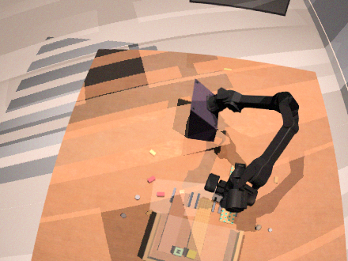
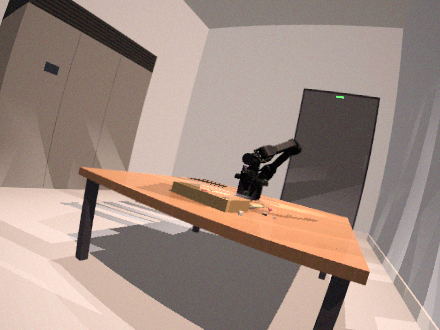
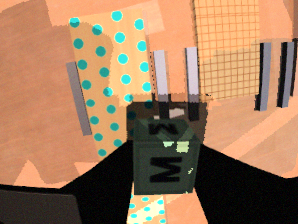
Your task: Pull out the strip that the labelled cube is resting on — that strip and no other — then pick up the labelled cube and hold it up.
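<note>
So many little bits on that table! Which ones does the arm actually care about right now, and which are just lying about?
Part of the job:
- labelled cube, clamped in the gripper
- dotted strip beneath it

Just lying about:
- grid-patterned strip
- pink blocks
- yellow block
- small grey pieces
- purple panel

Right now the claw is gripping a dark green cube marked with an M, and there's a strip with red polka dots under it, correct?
Nearly. The claw does grip the dark green cube marked M, but the dots on the strip beneath it are turquoise, not red, on a pale orange ground. The wrist view shows this plainly.
</note>
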Motion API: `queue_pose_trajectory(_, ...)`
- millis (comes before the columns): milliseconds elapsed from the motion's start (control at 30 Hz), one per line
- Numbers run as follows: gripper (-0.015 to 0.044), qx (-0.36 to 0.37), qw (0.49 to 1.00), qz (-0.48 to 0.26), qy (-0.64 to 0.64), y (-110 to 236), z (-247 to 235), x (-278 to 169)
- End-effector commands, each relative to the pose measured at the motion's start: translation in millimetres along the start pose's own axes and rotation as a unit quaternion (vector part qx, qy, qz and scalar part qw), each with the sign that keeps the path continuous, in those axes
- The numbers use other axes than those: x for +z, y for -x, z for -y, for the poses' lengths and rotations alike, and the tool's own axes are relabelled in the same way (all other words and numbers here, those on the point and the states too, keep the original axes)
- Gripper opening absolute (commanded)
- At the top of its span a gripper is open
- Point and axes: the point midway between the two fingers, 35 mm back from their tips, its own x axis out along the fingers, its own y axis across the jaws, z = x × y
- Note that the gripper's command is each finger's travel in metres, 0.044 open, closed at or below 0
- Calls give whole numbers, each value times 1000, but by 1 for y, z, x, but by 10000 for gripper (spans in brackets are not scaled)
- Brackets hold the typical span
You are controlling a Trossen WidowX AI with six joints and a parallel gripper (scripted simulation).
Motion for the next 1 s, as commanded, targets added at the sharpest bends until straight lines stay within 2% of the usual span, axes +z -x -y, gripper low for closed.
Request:
queue_pose_trajectory(0, 0, 3, 1000, 5, 3, 4, 5, -10)
queue_pose_trajectory(567, 0, 3, 1000, 4, 2, 2, 33, -57)
queue_pose_trajectory(800, 0, 2, 1000, 4, 2, 37, 33, -57)
queue_pose_trajectory(967, 0, 2, 1000, 4, 2, 38, 33, -57)
